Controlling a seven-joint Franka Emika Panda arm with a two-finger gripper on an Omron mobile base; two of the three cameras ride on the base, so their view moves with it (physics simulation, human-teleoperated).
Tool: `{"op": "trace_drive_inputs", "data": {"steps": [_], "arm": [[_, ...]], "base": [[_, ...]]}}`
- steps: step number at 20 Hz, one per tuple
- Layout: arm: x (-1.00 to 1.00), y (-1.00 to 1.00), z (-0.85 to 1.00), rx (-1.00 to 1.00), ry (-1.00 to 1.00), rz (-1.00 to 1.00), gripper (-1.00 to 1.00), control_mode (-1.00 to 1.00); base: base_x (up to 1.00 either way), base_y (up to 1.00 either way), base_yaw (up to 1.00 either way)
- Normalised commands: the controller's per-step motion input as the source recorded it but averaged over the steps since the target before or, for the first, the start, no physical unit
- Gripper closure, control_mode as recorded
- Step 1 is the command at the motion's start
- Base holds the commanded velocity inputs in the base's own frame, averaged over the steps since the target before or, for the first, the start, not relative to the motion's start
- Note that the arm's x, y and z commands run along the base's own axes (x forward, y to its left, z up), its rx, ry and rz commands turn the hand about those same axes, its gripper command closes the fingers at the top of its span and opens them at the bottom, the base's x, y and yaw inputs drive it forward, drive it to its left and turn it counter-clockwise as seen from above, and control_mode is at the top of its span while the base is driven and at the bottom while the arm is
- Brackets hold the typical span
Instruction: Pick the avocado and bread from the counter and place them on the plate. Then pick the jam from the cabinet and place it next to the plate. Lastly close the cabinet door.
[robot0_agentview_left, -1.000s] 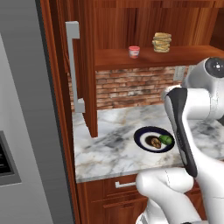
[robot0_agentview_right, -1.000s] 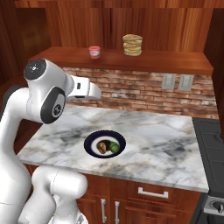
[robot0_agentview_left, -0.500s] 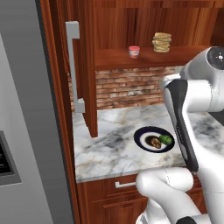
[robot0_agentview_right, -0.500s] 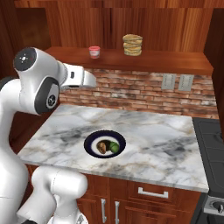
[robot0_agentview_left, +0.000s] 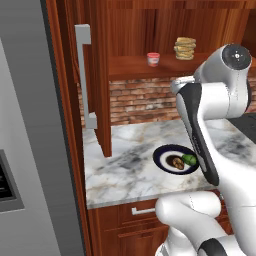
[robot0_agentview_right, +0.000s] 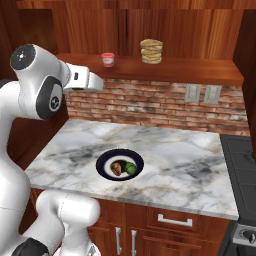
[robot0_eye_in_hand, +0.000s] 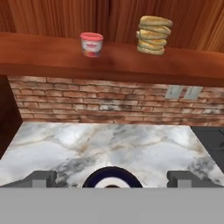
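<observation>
Two of the task's items are already dealt with: the small glossy green oval avocado (robot0_agentview_right: 130, 168) and the small dark-brown speckled piece of bread (robot0_agentview_right: 117, 168) lie side by side, touching, inside the round navy-rimmed plate (robot0_agentview_right: 104, 161), the bread at 9 o'clock and the avocado at 3 o'clock in the right base view. The plate sits on the white-and-grey veined marble worktop (robot0_agentview_right: 185, 165), toward its front edge. What is left, by my reading, is the second half: the small pale jam jar with a pinkish-red top (robot0_eye_in_hand: 92, 44) stands upright on the reddish-brown wooden cabinet shelf (robot0_eye_in_hand: 43, 54), well apart from a stack of tan flat discs (robot0_eye_in_hand: 152, 35) that stands at its 3 o'clock in the hand view. The tall reddish-brown wooden cabinet door with the long silver bar handle (robot0_agentview_left: 102, 85) stands open, so closing it is also outstanding. The white arm's two-finger gripper (robot0_eye_in_hand: 112, 178) is raised above the worktop and aimed toward the shelf, with the jam at about 11 o'clock in the hand view. Its jaws stand spread wide, the two dark tips far apart at the bottom of that view, holding nothing and touching nothing.
</observation>
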Motion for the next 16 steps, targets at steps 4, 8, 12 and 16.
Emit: {"op": "trace_drive_inputs", "data": {"steps": [4, 8, 12, 16], "arm": [[0.26, 0.13, 0.01, 0.07, -0.12, 0.00, -1.00, -1.00], [0.21, 0.02, 0.05, 0.07, -0.18, 0.00, -1.00, -1.00], [0.17, 0.00, 0.02, 0.06, -0.19, 0.00, -1.00, -1.00], [0.28, 0.00, 0.12, 0.00, -0.09, 0.00, -1.00, -1.00]], "base": [[0.00, 0.00, 0.00], [0.00, 0.00, 0.00], [0.00, 0.00, 0.00], [0.00, 0.00, 0.00]]}}
